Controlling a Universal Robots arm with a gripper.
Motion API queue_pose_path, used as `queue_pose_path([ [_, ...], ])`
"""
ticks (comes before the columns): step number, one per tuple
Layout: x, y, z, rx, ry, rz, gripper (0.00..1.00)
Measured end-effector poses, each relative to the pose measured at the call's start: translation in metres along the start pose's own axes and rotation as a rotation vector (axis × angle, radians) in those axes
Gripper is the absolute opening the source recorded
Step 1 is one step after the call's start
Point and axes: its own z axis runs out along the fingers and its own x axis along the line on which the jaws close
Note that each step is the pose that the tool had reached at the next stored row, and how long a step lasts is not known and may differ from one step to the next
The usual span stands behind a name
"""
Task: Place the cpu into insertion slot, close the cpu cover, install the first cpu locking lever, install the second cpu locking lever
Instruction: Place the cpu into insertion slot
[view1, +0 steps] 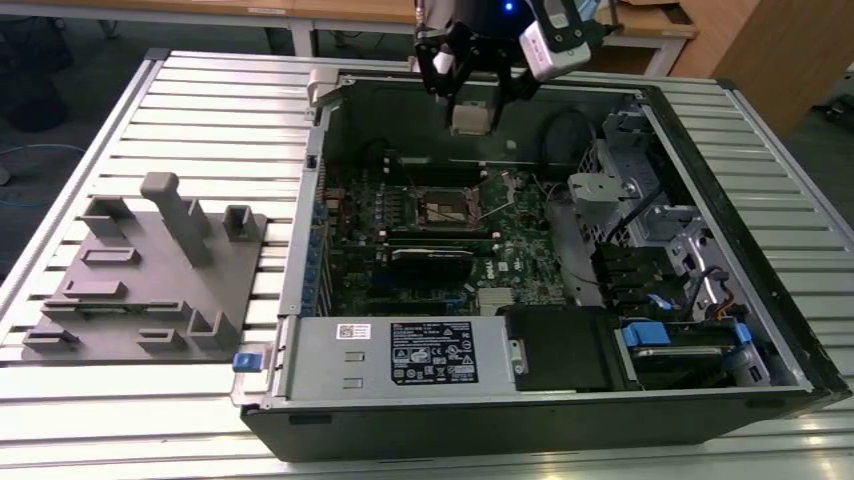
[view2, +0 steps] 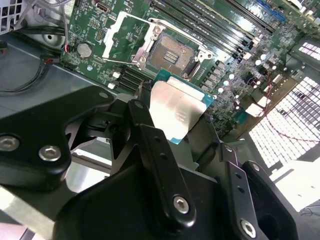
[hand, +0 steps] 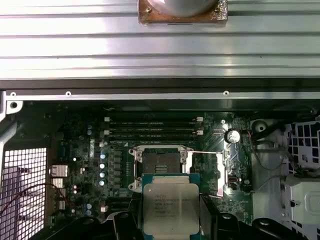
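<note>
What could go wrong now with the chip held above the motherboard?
The pincer grips the cpu only by its edges, above the motherboard; a slip could drop it onto the open insertion slot. The raised cpu cover stands beside the slot, so a descent off-centre might catch it.

An open black computer case (view1: 534, 428) is lying on a ribbed metal bench (view1: 134, 425). A grey moulded fixture (view1: 127, 300) is sitting beside it, toward the exterior view's left.

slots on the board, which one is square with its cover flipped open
The insertion slot: a square socket with a dark centre and silvery rim, its cpu cover swung open beside it. The other slots are long, narrow and black.
</note>
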Motion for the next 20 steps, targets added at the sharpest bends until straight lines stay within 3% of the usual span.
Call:
queue_pose_path([
  [7,-0.0001,-0.0001,0.0019,-0.0002,-0.0001,0.0,0.54],
  [20,-0.0002,-0.0011,0.0123,-0.0001,0.0,0.0,0.54],
])
